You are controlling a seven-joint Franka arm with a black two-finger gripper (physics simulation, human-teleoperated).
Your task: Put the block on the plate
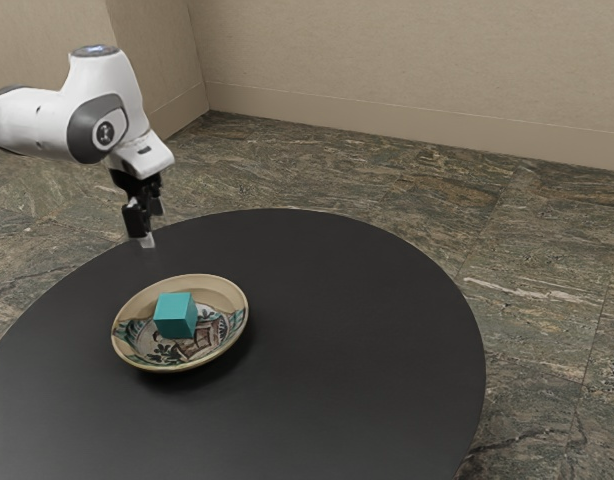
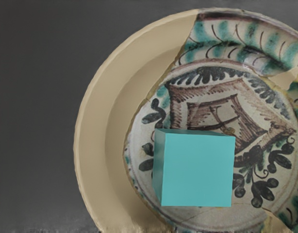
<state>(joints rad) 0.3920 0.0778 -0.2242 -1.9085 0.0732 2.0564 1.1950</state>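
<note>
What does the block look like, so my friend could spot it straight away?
On the round black table sits a wide, shallow plate with a patterned middle. Inside it rests a small plain teal cube. Its flat faces and single colour set it apart from the curved, painted plate.

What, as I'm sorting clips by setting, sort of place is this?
Probably an indoor room, though its use is unclear: there's a beige wall with a baseboard, a stone-look floor and a round, dark table.
</note>
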